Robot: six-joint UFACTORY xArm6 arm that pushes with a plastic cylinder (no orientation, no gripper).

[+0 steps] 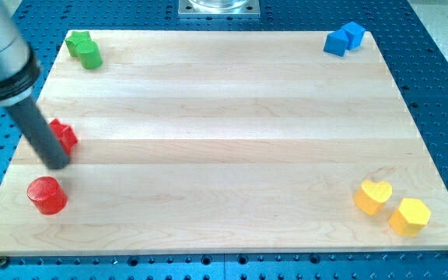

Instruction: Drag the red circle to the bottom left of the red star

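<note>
The red circle (47,194) lies near the view's bottom left corner of the wooden board (224,140). The red star (65,136) lies just above it and slightly right, partly hidden by my rod. My tip (56,163) rests at the lower left edge of the red star, a short way above the red circle and apart from it.
Two green blocks (84,50) sit together at the view's top left corner. Two blue blocks (344,38) sit at the top right corner. A yellow heart (372,196) and a yellow hexagon (409,216) lie at the bottom right.
</note>
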